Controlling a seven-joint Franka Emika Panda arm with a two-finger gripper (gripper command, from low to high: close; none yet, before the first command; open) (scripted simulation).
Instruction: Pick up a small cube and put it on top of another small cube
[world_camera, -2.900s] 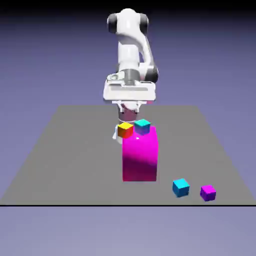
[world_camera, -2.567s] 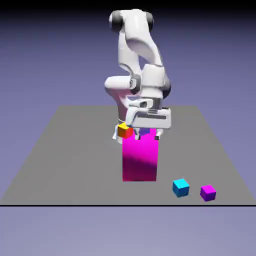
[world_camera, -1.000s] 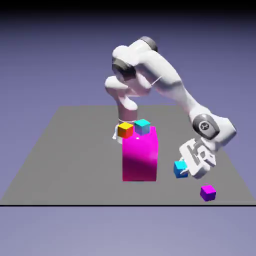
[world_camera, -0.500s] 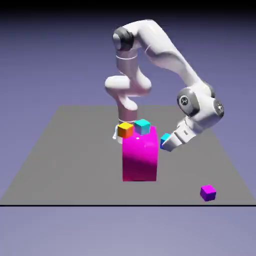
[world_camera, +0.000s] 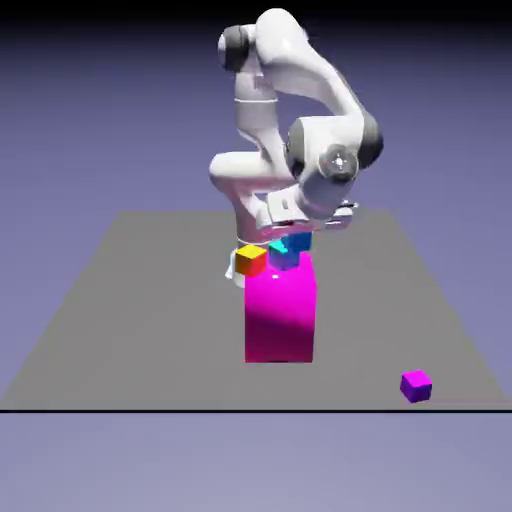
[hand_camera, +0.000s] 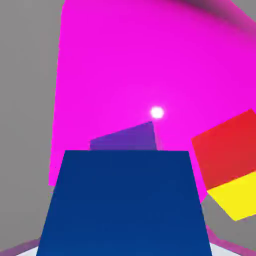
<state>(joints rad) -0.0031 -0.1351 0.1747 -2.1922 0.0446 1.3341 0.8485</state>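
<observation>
My gripper (world_camera: 296, 236) is shut on the small cube (world_camera: 298, 242), bright cyan-blue, holding it just over the top of the tall magenta block (world_camera: 280, 310). The other small cube (world_camera: 281, 258), teal, rests on that block's top, directly below and slightly to the exterior view's left of the held one; whether they touch I cannot tell. In the hand view the held small cube (hand_camera: 125, 202) fills the bottom as a dark blue face and hides my fingertips. A shaded face of the other cube (hand_camera: 125, 140) peeks out behind it.
An orange cube (world_camera: 250, 261) sits at the magenta block's upper corner on the exterior view's left, seen red and yellow in the hand view (hand_camera: 227, 160). A purple cube (world_camera: 416, 385) lies on the grey table (world_camera: 130, 310) near its front edge.
The arm has swung up and to the exterior view's left, carrying the cyan cube from beside the magenta block's right side to just above the teal cube on its top.
</observation>
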